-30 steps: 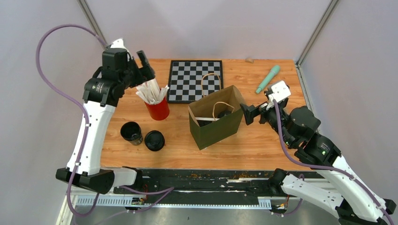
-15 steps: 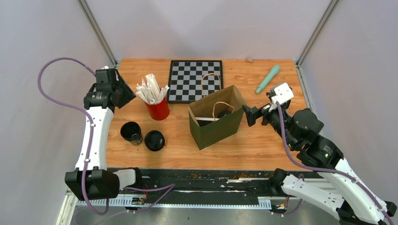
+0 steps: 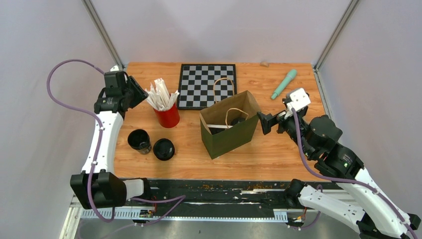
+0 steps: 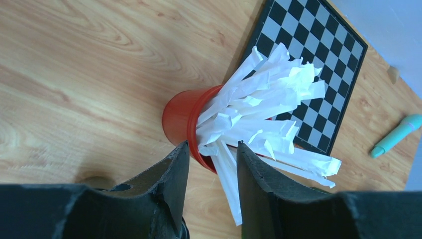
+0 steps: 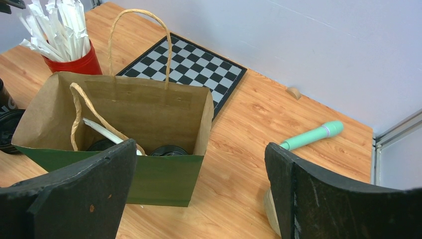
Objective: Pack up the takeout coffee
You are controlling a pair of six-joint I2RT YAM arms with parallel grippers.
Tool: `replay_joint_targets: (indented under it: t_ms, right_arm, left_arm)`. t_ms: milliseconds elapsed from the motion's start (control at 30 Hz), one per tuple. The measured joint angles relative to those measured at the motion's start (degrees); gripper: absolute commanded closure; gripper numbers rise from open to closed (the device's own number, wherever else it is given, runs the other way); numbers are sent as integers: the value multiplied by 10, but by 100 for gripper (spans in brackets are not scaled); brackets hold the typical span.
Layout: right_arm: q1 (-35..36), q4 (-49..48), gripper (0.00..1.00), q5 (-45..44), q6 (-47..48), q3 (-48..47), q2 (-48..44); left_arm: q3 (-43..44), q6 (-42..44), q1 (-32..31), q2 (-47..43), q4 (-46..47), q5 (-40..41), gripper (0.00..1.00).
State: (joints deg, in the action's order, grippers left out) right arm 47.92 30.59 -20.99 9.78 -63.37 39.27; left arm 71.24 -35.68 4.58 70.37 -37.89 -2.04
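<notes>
One open takeout coffee cup, dark, with a black lid beside it, stands on the table at the front left [image 3: 139, 140] [image 3: 163, 149]. Black lids of two more [image 5: 169, 149] [image 5: 102, 145] show inside the open paper bag [image 3: 229, 130], beside a white straw [image 5: 107, 131]. My left gripper [image 3: 141, 95] [image 4: 213, 145] hovers at the red cup of wrapped straws [image 4: 180, 118]. Its jaws are narrowed but apart, and one straw [image 4: 226, 181] pokes loosely between them. My right gripper [image 3: 263, 122] [image 5: 200, 149] stands wide open just right of the bag, holding nothing.
A chessboard [image 3: 206, 85] lies behind the bag, under one bag handle [image 3: 223, 87]. A teal pen-like tool [image 3: 284, 83] rests at the back right. A small wooden piece [image 3: 264, 63] sits at the far edge. Grey walls close in on both sides.
My left arm dropped from above the straws to the left of the red cup, its jaws narrowing, then edged toward the cup. The right gripper shifted slightly away from the bag.
</notes>
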Motion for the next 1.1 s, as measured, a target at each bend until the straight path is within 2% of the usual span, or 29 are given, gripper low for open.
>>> replay_joint_targets:
  t_ms: [467,600,700,767,1100]
  right_arm:
    - [0,0,0,-8,7,0,0]
    - [0,0,0,-9,7,0,0]
    - [0,0,0,-9,7,0,1]
    - [0,0,0,-9,8,0,3]
    - [0,1,0,-10,3,0,18]
  left_arm:
    - [-26,0,0,14,21,-14,63]
    - [-27,1,0,14,23,-14,78]
    - [-26,5,0,14,24,-14,95]
    - [-24,11,0,14,21,-13,100]
    - [73,53,0,2,-100,3,100]
